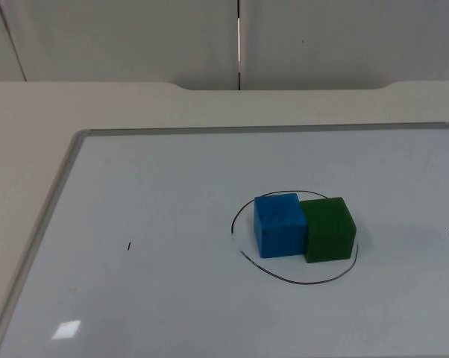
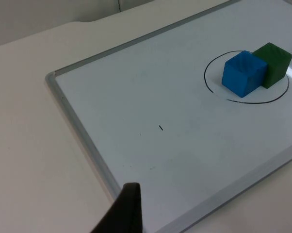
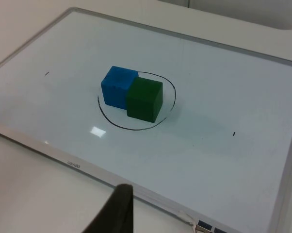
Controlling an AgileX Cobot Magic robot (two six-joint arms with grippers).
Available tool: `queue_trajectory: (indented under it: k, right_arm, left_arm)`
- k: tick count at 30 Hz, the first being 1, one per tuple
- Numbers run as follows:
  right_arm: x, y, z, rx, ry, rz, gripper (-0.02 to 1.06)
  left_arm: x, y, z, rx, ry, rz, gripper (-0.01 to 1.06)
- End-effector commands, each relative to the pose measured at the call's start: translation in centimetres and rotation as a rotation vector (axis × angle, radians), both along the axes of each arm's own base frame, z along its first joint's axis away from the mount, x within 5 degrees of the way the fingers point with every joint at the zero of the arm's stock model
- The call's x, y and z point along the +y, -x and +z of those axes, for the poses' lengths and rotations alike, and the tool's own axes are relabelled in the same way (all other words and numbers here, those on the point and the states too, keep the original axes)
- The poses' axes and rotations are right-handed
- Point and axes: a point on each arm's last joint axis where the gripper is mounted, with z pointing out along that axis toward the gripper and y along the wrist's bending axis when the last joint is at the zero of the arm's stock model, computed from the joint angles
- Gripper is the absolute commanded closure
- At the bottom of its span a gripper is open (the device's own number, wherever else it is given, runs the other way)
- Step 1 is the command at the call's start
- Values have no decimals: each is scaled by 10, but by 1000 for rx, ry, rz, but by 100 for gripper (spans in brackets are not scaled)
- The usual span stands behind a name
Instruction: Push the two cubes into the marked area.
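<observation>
Top view: we look down and forward over the whiteboard (image 1: 172, 298) toward the grey wall (image 1: 135, 37).
Left wrist view: we look from beside the board's left edge, across it toward the cubes (image 2: 255, 70).
Right wrist view: we look from the opposite side.
Shared: all three see the cubes and the drawn circle (image 1: 243, 253).

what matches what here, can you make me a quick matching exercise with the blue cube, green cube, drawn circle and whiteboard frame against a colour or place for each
Column 1:
1. blue cube
2. green cube
3. drawn circle
4. whiteboard frame

Column 2:
a. thin black line around both cubes
b. grey edge of the board
c. touching the blue cube, on the right arm's side in the top view
d. touching the green cube, on the left arm's side in the top view

Pairs: 1-d, 2-c, 3-a, 4-b
</observation>
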Motion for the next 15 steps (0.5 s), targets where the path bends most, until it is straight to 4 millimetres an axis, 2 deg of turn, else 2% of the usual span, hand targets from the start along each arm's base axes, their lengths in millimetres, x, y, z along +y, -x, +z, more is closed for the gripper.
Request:
queue_trajectory:
  k: [1, 15]
  right_arm:
    - [0, 0, 0, -3, -8, -8, -1]
    - [0, 0, 0, -4, -8, -8, -1]
  left_arm:
    - [0, 0, -1, -6, 5, 2, 0]
    - [0, 0, -1, -6, 3, 3, 0]
